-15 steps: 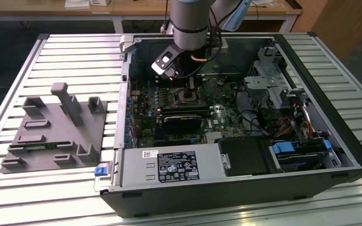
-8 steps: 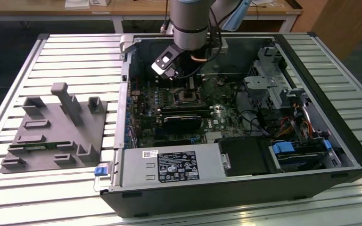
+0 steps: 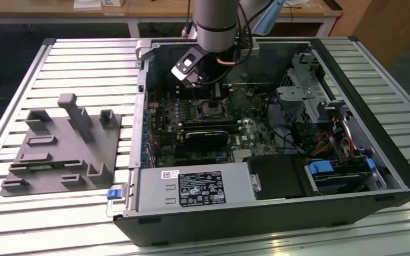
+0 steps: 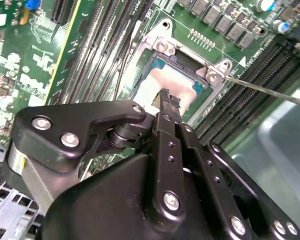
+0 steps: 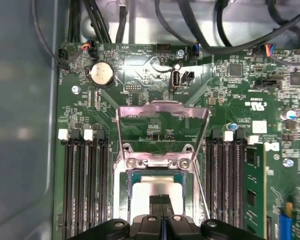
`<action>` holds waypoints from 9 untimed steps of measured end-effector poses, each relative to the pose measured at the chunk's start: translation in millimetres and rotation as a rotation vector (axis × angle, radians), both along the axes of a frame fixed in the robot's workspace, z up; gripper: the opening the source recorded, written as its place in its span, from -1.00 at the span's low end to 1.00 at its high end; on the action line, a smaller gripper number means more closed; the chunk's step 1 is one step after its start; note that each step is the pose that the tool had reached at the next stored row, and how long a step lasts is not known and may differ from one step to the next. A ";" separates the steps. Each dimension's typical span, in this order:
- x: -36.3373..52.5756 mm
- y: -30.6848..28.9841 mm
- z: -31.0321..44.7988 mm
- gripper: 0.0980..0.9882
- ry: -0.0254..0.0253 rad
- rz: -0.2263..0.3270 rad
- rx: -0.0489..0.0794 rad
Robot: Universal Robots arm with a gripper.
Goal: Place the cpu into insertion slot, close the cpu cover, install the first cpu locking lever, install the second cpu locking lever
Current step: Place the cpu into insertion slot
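This is a robotics lab or workshop. An open computer case [image 3: 262, 226] lies on a slatted metal table [image 3: 84, 58], beside a grey fixture [image 3: 55, 154]. Wooden desks [image 3: 155, 9] stand behind.

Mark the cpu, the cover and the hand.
cpu [image 5: 157, 185]: first wrist view, its metal top.
cover [image 5: 162, 107]: first wrist view, bar opposite the hinge.
hand [image 5: 162, 201]: first wrist view, between its shut fingertips.

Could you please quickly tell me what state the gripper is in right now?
Gripper: shut, nothing held, tips together over the cpu, which lies in the insertion slot.
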State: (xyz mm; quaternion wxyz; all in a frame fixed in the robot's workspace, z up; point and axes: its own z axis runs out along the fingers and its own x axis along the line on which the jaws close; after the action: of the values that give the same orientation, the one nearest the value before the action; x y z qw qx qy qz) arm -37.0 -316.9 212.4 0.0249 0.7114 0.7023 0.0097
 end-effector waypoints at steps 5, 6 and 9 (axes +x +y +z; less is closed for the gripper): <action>0.0 0.0 17.7 -0.98 -0.0001 0.000 0.000; 0.0 0.0 21.5 -0.98 -0.0002 0.000 0.000; 0.0 0.0 32.6 -0.98 -0.0002 0.000 0.000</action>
State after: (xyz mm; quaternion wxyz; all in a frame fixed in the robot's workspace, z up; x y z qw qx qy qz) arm -37.0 -316.9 244.9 0.0248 0.7114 0.7023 0.0099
